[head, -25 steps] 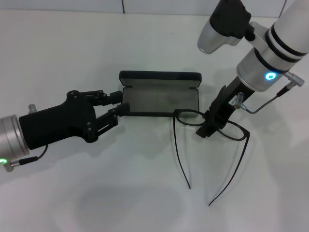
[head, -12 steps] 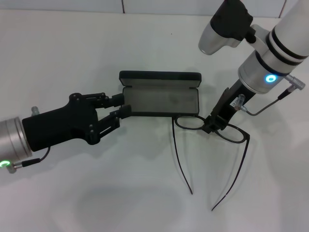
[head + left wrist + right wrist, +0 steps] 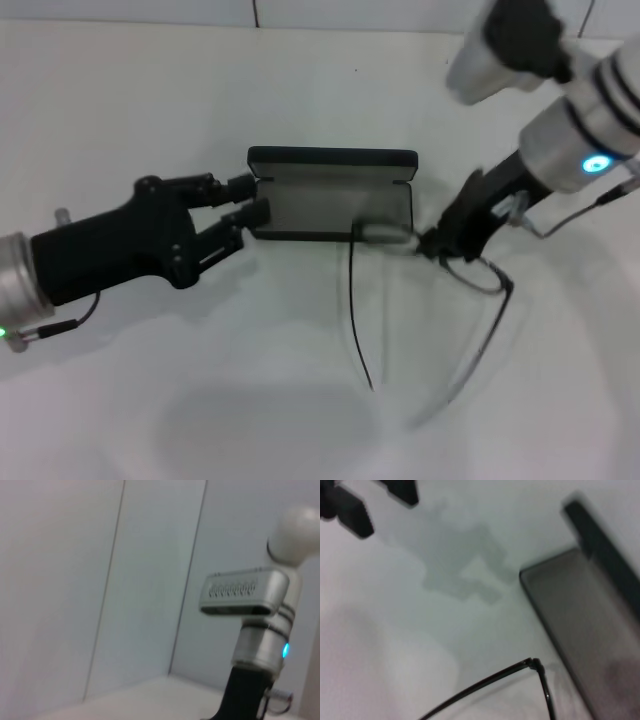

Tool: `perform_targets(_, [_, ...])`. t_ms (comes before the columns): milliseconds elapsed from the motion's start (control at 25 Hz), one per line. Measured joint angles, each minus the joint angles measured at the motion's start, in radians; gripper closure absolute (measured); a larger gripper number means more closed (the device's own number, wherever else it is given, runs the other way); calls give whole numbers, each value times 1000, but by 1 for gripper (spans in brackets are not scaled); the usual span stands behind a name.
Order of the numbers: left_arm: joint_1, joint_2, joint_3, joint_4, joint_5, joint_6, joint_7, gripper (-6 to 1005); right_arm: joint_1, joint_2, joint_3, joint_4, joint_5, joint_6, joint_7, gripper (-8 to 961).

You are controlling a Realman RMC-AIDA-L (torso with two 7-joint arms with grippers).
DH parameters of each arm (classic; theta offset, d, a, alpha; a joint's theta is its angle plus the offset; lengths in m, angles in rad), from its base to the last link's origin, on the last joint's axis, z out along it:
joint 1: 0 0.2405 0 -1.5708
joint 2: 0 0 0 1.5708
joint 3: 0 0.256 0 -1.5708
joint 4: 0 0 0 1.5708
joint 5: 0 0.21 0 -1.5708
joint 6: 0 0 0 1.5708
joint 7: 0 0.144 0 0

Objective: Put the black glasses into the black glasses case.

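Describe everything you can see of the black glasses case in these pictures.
The black glasses case is a rectangular hard box with rounded corners, hinged open on the white table. Its lid stands up at the far side, and the grey-lined tray faces up. The left claw is at its left end; the black glasses overlap its right front edge.

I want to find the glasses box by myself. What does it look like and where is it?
Look at the middle of the white table, between the two robot arms. The case lies open there, a flat black box with a grey inside, its lid standing up behind. The left gripper is at one end and the glasses, held by the right gripper, at the other; only the case is boxy.
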Motion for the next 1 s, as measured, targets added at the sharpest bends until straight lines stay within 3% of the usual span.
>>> perform_targets(200, [-15,-5,-79,3,-21,137,-3,711,-222,-3,27,-339,26,8,-14,878])
perform_targets(360, [-45,-4,-90,-1,-54,229,-4,712,-325,-4,55,-408,170,66,-126,881])
perform_targets(480, [-64,-7,-87,-2,-73,239,-13,713,-354,-3,72,-381,278,93,-231,883])
perform_targets(680, [-100,-9,-76,-4,-82,264,-41,925,-361,-5,98,-245,523,114,-438,883])
perform_targets(1000, [-138,-9,-41,-40,-86,283,-34,944,-308,-5,153,-17,686,111,-634,883])
